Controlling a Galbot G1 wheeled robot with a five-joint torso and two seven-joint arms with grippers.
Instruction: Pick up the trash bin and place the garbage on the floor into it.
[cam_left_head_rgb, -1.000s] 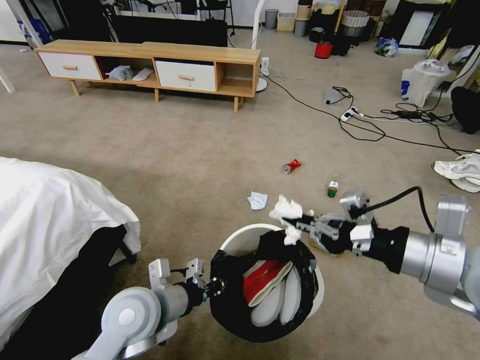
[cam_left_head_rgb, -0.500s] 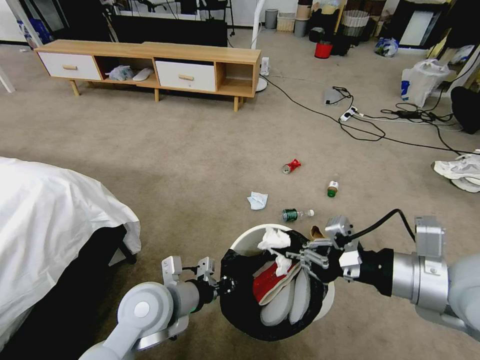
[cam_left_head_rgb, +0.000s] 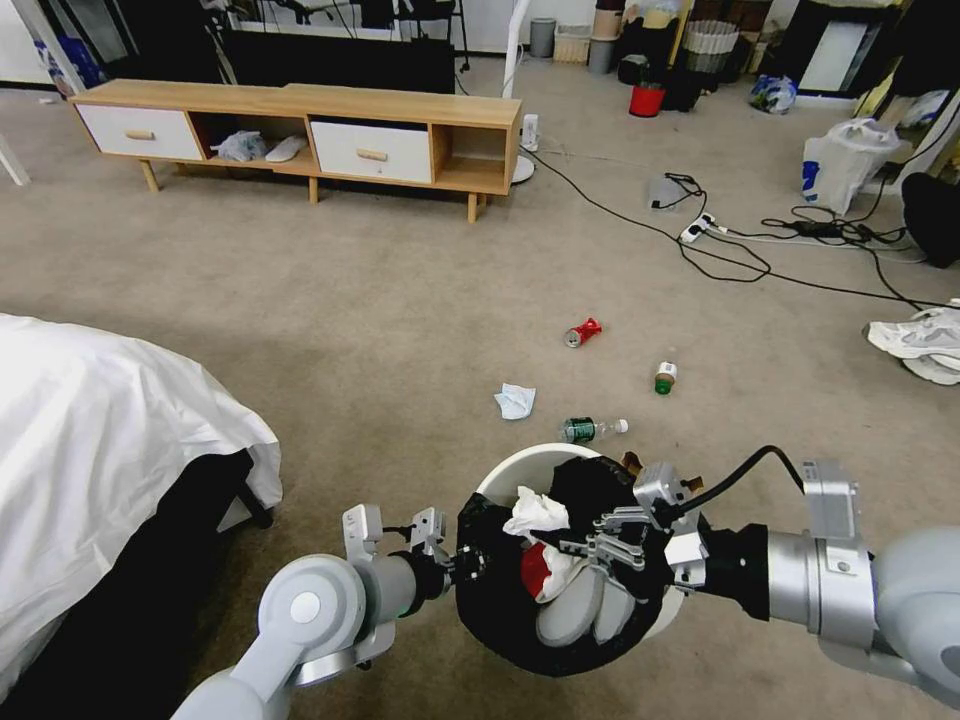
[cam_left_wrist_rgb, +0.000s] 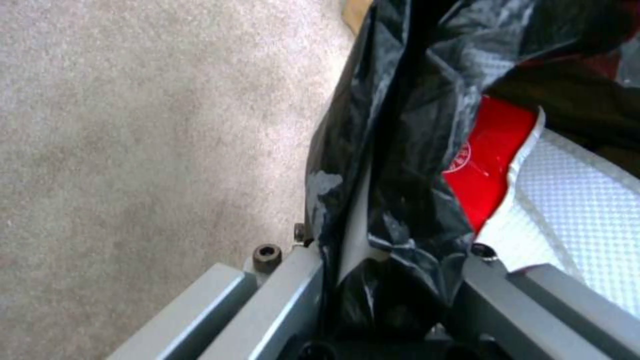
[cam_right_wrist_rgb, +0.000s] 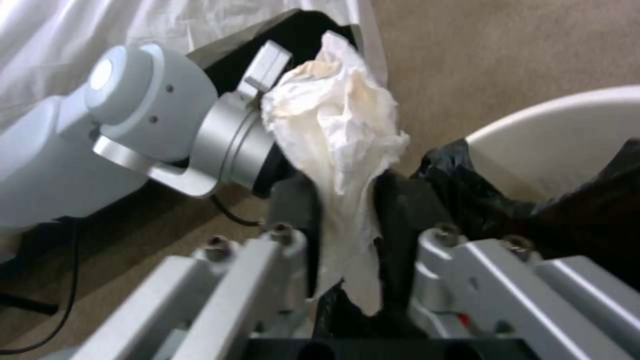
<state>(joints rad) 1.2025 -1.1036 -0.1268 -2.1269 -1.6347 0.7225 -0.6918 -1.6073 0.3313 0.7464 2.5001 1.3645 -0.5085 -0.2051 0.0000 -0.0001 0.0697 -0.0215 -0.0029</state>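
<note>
Left gripper (cam_left_head_rgb: 462, 566) grips the left rim of the trash bin (cam_left_head_rgb: 520, 468); in the left wrist view its jaws are clamped on the white wall and the black liner (cam_left_wrist_rgb: 393, 150), one jaw outside, one inside. The bin is held tilted, mouth toward the camera, above the floor (cam_left_head_rgb: 350, 330).

Right gripper (cam_left_head_rgb: 580, 545) sits over the bin's mouth. The crumpled tissue (cam_left_head_rgb: 535, 513) lies between its jaws; in the right wrist view the jaws stand apart on either side of the tissue's (cam_right_wrist_rgb: 340, 150) narrow tail, and whether they pinch it cannot be told. The bulk of the tissue projects beyond the jaw tips, above the liner.

Inside the bin: a red-and-white wrapper (cam_left_head_rgb: 538, 570), with pale flat pieces beside it.

On the floor beyond the bin: a green bottle (cam_left_head_rgb: 590, 429) just past the rim, a second tissue (cam_left_head_rgb: 515, 400) near it, a small bottle (cam_left_head_rgb: 665, 377) and a crushed red can (cam_left_head_rgb: 582, 332) farther off. A brown carton (cam_left_head_rgb: 630, 462) shows at the bin's far edge, mostly hidden.
</note>
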